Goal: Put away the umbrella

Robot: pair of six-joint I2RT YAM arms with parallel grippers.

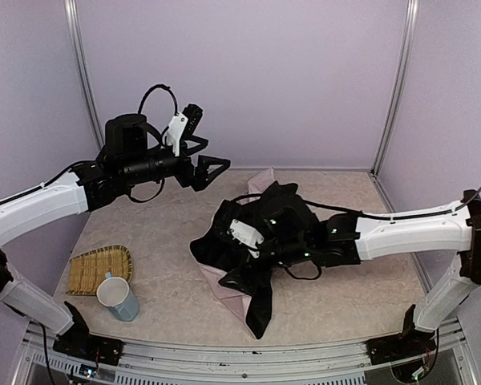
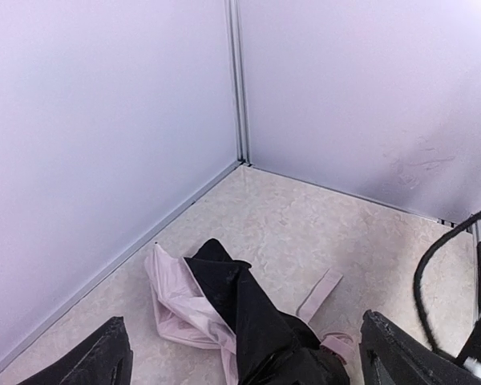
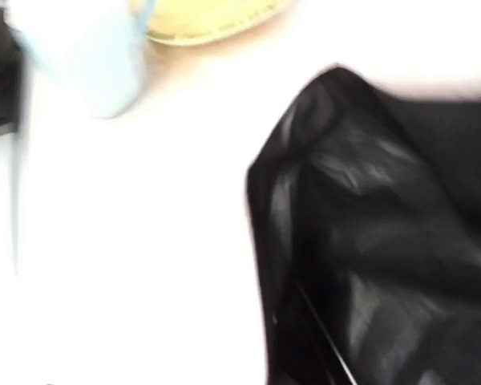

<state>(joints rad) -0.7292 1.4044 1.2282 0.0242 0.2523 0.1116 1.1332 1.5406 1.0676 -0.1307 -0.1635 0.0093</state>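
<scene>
The umbrella (image 1: 282, 207) lies crumpled in the middle of the table, black lining mostly up, with pale pink fabric showing at its near and far edges. My left gripper (image 1: 215, 169) hangs open above the table's far left, well clear of it. In the left wrist view its fingers (image 2: 96, 361) stand wide apart with nothing between them, and the umbrella (image 2: 248, 313) with its pink strap (image 2: 321, 293) lies below. My right gripper (image 1: 237, 269) is open above the black folds. The right wrist view is blurred and shows black fabric (image 3: 385, 224), the cup and the basket, not the fingers.
A woven basket (image 1: 100, 269) and a pale blue cup (image 1: 119, 298) sit at the table's near left; the right wrist view also catches the cup (image 3: 92, 56) and basket (image 3: 212, 16). Lilac walls with metal posts enclose the back and sides.
</scene>
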